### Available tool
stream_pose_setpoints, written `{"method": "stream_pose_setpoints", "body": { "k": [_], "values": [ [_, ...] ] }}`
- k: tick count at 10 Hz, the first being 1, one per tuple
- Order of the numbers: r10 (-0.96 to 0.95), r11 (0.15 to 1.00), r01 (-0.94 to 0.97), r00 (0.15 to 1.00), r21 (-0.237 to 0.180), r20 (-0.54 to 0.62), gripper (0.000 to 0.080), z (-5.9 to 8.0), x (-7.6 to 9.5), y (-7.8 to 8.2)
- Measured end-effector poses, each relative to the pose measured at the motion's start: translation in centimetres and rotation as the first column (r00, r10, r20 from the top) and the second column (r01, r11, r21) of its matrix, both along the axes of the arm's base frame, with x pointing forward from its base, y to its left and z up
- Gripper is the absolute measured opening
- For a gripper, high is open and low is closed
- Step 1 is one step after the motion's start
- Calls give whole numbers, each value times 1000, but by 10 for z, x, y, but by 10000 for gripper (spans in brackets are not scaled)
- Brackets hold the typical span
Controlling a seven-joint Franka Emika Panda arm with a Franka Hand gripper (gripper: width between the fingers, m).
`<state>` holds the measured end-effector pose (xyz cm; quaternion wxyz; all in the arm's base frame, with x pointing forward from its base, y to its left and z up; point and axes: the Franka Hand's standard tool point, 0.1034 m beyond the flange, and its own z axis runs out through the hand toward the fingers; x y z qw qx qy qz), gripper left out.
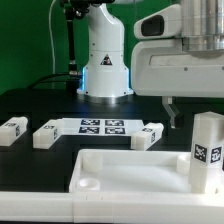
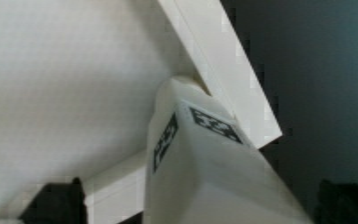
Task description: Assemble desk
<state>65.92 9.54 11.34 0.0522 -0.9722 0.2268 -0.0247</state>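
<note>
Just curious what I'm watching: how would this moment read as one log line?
hand: straddling upright leg, grip unclear | upright leg: standing at corner of tabletop, exterior view's right | other legs: three lying on table

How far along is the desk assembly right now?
Done: nothing looks fitted yet; the tabletop shows an empty corner socket. In hand: one leg stands upright at the tabletop's corner on the exterior view's right, under the hand; I cannot tell whether it is gripped or seated. Left: three legs lie loose on the table around the marker board.
</note>
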Motion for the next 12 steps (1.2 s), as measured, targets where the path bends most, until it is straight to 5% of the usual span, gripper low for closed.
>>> {"method": "stream_pose_setpoints", "body": {
  "k": [6, 11, 12],
  "values": [
    [509, 859, -507, 860, -69, 22, 649, -2, -1, 7],
    [679, 732, -675, 734, -93, 21, 623, -2, -1, 3],
    [678, 733, -674, 734, -93, 21, 447, -2, -1, 3]
  ]
}}
